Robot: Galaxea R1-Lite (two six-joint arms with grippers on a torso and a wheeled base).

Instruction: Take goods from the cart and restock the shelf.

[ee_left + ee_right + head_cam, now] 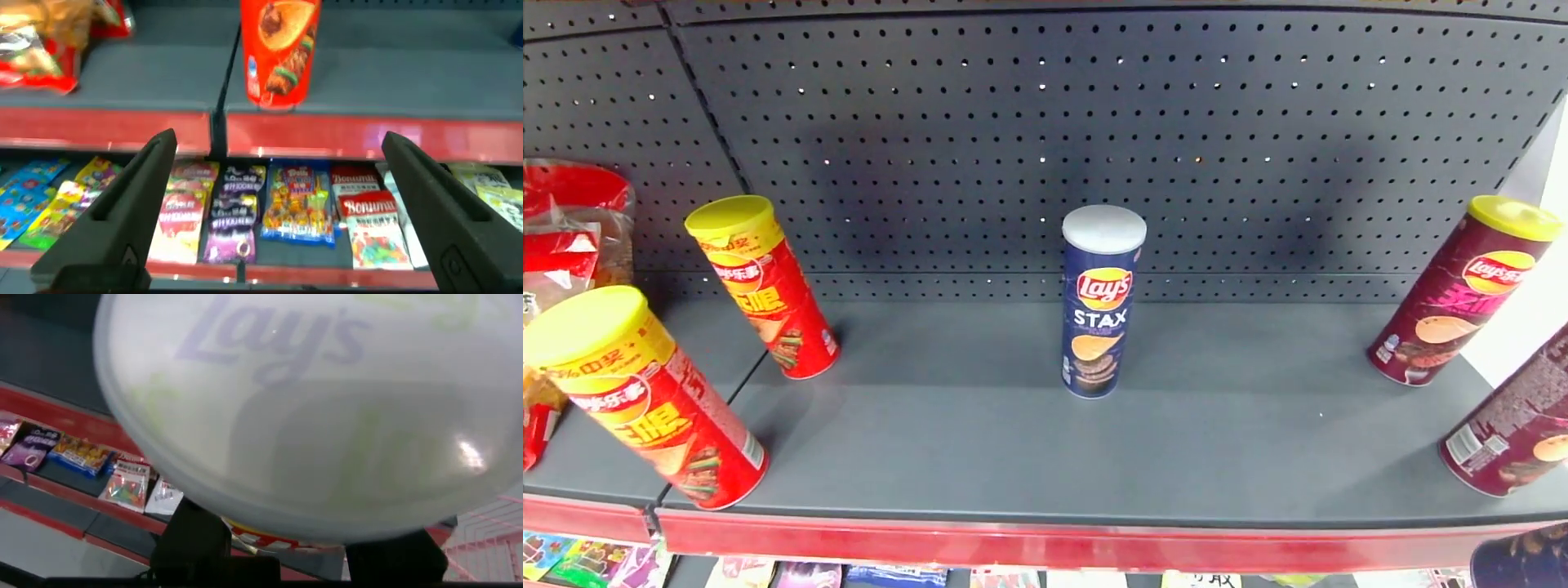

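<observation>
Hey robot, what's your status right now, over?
Left gripper open, holding nothing, facing shelf. Right gripper shut on chip can. Wide gaps on shelf either side of blue can.

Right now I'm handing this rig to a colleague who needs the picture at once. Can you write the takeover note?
Left tool: open, empty, facing the shelf.
Right tool: shut on a clear-lidded chip can.
On the shelf: navy chip can upright mid-shelf, two red chip cans at left, two maroon chip cans at right.
Done: five cans stand shelved.
Left: set the held can in a gap beside the navy one, probably, then fetch more.
</observation>
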